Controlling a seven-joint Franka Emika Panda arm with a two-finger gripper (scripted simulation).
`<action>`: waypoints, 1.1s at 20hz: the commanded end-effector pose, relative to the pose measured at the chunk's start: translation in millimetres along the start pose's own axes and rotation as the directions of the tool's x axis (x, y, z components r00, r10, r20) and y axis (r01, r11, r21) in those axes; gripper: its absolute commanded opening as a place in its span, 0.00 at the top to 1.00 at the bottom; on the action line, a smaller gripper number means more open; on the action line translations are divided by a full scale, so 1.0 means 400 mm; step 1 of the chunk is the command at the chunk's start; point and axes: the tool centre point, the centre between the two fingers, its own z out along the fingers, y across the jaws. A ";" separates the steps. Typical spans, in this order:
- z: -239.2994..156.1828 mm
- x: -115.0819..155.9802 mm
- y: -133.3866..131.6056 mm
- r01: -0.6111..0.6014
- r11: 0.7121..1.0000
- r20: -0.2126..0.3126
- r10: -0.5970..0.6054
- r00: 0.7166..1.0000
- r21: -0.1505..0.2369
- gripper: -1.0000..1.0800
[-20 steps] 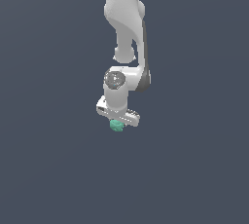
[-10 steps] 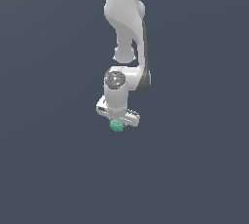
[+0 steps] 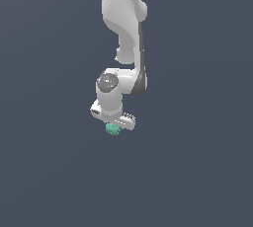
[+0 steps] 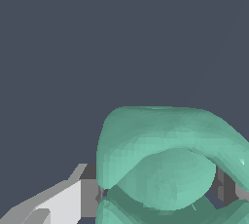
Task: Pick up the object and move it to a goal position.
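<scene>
The object is a small teal-green lumpy blob (image 3: 113, 130). In the exterior view it hangs just under the white arm's hand, near the middle of the picture. In the wrist view the blob (image 4: 165, 164) fills much of the picture, with a grey finger pad (image 4: 90, 196) pressed against one side and the other finger (image 4: 224, 186) partly hidden behind it. My gripper (image 3: 113, 128) is shut on the blob. The fingers themselves are hidden under the hand in the exterior view.
Only a plain dark blue-grey ground (image 3: 197, 171) surrounds the arm. No goal marker and no other object shows in either view.
</scene>
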 end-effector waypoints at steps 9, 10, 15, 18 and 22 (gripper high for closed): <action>-0.018 0.147 0.190 -0.001 1.000 0.000 0.001 1.000 0.000 1.00; -0.020 0.163 0.210 -0.001 1.000 0.000 0.001 1.000 0.000 1.00; -0.026 0.230 0.290 -0.001 1.000 0.000 0.001 1.000 -0.001 1.00; -0.029 0.257 0.321 -0.001 1.000 0.000 0.001 1.000 -0.001 1.00; -0.032 0.282 0.349 -0.001 1.000 0.000 0.001 1.000 -0.001 1.00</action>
